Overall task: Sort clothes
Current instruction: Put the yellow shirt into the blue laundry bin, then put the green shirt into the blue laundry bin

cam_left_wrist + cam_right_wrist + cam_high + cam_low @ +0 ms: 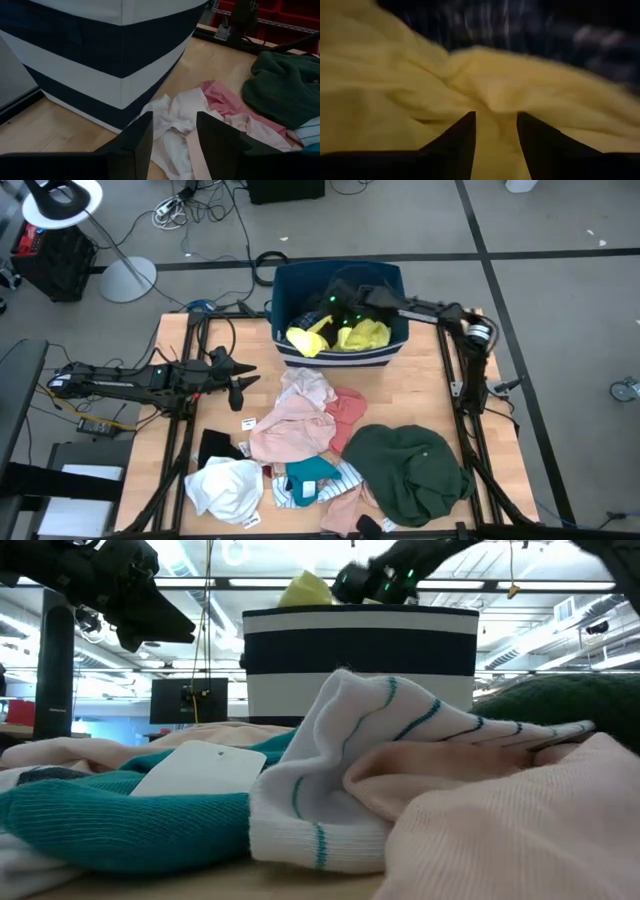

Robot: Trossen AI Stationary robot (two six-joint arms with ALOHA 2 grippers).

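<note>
A bright yellow garment [340,337] lies in the dark blue, white-striped bin [283,280] at the table's far edge. My right gripper [335,305] is open above the bin, with the yellow cloth [485,75] filling its wrist view just beyond the fingertips [496,120]. My left gripper [243,380] is open and empty in the air at the table's left, pointing toward the bin wall [100,65] and the pale pink garment [295,430]. A dark green garment [410,465], a white one [225,485], a teal one [310,475] and a striped one [340,770] lie in a heap on the near half of the table. My right gripper's open fingers [460,140] come from above, close over the yellow garment in the bin. I cannot tell whether they touch the cloth.
A black cloth [215,445] lies at the heap's left. White tags [248,422] lie among the clothes. Bare wood shows at the table's left, beside the bin [215,340], and at its right [430,380]. Black frame rails run along both sides of the table.
</note>
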